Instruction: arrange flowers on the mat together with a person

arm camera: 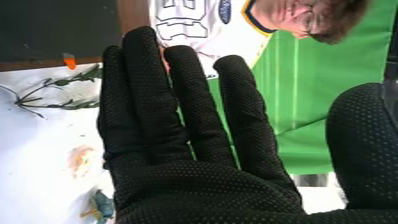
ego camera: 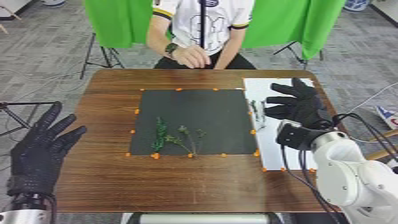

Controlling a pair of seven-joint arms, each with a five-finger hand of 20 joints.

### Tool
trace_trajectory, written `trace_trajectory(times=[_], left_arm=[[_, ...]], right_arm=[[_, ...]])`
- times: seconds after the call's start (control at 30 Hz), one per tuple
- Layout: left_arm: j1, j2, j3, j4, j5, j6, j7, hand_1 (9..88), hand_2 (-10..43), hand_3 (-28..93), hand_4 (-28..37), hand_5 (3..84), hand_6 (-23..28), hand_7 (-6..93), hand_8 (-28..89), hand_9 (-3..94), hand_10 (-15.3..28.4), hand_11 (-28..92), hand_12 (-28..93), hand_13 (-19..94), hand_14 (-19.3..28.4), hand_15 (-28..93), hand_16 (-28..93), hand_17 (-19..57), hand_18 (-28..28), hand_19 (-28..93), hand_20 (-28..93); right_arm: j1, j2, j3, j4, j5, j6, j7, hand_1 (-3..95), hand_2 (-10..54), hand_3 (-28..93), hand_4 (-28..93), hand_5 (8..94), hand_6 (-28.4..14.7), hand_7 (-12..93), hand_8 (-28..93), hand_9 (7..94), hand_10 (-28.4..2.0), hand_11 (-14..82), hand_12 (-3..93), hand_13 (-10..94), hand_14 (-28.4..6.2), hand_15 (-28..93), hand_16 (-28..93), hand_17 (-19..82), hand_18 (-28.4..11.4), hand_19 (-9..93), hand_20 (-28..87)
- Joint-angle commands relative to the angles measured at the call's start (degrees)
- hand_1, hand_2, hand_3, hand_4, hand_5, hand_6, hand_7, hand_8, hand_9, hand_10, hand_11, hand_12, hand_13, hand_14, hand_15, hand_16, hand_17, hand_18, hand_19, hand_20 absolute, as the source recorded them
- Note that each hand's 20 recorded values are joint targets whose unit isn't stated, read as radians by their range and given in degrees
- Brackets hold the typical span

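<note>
Clock references are to the head view, twelve toward the far edge. Mat [ego camera: 195, 107]: leafy sprig [ego camera: 161, 132] at seven o'clock, branched sprig [ego camera: 190, 144] at six. Sheet [ego camera: 258, 88] lies at the mat's three o'clock. Loose sprig [arm camera: 60, 82] is on the sheet, at ten o'clock from its centre. Pale bloom [arm camera: 81, 160] and blue bloom [arm camera: 102, 204] also noted on the sheet in the right wrist view.

Right hand [ego camera: 298, 103]: over the sheet at one o'clock, fingers extended and parted, thumb wide, nothing held. Left hand [ego camera: 37, 157]: beside the table, between eight and nine o'clock from the mat, fingers spread, unladen.

Handling assessment, loose sprig: probably very light; stem thin, likely springy; leaves soft and easily bruised. Textured glove fabric may slip on so slender a stem. Recommended hold: bare lower stem, light pinch between thumb and fingertips, clear of the leaves. Avoid pressing it flat. Blooms judged more fragile; take below the head. Risk: side twigs snagging on the glove at release.
</note>
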Motion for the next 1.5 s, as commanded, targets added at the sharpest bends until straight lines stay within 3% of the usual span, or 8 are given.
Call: trace_trajectory(times=[0.03,0.3,0.43,0.67,1.03,1.2,1.3,1.5], left_arm=[[0.6,-0.63,0.13,0.27,0.31,-0.08,-1.38,16.4,7.3,74,-28.3,29.0,2.6,9.2,-8,27.3,13.4,15,13,20,21.8,46,-4,-10.2,19.2,37,16],[-0.3,-1.09,0.6,0.53,1.07,-1.12,-2.82,16.6,7.4,74,-28.3,29.2,2.8,9.1,-8,27.4,13.5,15,13,20,21.8,46,-5,-10.1,19.3,37,16],[-0.1,-0.67,1.0,0.72,0.59,-0.91,-1.67,16.7,7.4,74,-28.3,29.3,2.9,9.0,-8,27.4,13.6,15,13,20,21.7,45,-5,-10.0,19.3,37,16],[1.2,0.79,1.19,0.77,-0.53,-0.92,0.32,16.9,7.3,75,-28.3,28.9,2.8,8.9,-8,26.7,13.3,14,13,20,21.6,43,-5,-9.8,19.9,37,16],[0.4,0.29,1.46,0.71,-0.27,-0.97,-0.9,17.4,7.1,75,-28.3,28.8,2.7,8.8,-8,26.8,13.4,14,13,20,21.5,42,-4,-9.7,20.2,37,15],[-0.4,-0.91,1.65,0.66,0.72,-1.22,-2.29,17.5,7.1,75,-28.3,28.8,2.8,8.8,-8,26.8,13.3,14,13,20,21.5,42,-4,-9.7,20.1,37,15],[0.4,0.3,1.65,0.44,-0.38,-0.48,-1.04,17.7,7.0,75,-28.3,28.8,2.8,8.9,-8,26.8,13.4,14,13,20,21.6,42,-4,-9.7,20.1,37,15],[-0.3,-0.63,1.47,0.53,0.33,-0.93,-2.37,18.0,7.1,75,-28.3,28.8,2.8,8.9,-8,26.9,13.4,14,13,20,21.6,43,-4,-9.7,20.1,37,15]], right_arm=[[-1.0,0.1,0.9,-0.5,-0.2,-1.5,-0.8,16.1,10.7,69,-23,54.8,-3.0,11,-11,58.3,-21.3,14.6,13.8,50,-24.2,46,9,22,-28.4,67,2],[-0.5,-0.6,0.8,0.0,-1.3,-3.7,0.6,16.2,10.6,69,-23,55.5,-2.9,11,-11,58.7,-21.3,14.7,13.8,51,-24.2,46,9,22,-28.4,67,3],[-0.5,-0.6,1.0,0.3,-1.7,-5.5,0.5,17.0,10.3,70,-22,61.1,-3.1,13,-12,59.9,-20.7,14.5,13.6,51,-24.1,46,9,22,-28.4,66,3],[-1.1,-0.9,1.8,0.7,-1.6,-8.0,0.5,17.4,9.5,71,-23,59.0,-2.6,12,-12,59.7,-20.2,13.9,13.5,51,-24.1,45,9,21,-28.4,66,3],[-1.5,-1.8,3.2,1.2,-2.9,-11.6,1.8,18.2,8.0,71,-23,58.5,-2.1,12,-12,60.5,-19.9,13.9,13.6,52,-23.9,45,10,21,-28.4,65,5],[-1.3,-1.7,3.0,1.2,-3.2,-11.7,2.3,18.4,7.8,71,-23,58.5,-2.0,12,-12,60.5,-19.9,13.9,13.6,52,-23.9,45,10,21,-28.4,65,5],[-1.6,-1.8,3.0,1.2,-3.5,-11.8,2.4,18.5,7.7,72,-23,58.4,-1.9,12,-12,60.5,-19.8,13.9,13.6,52,-23.9,45,10,21,-28.4,65,5],[-0.9,-1.8,2.5,1.2,-4.3,-11.3,2.9,18.8,7.6,72,-23,58.5,-2.0,12,-12,60.6,-19.8,14.0,13.7,52,-23.9,45,10,21,-28.4,65,6]])
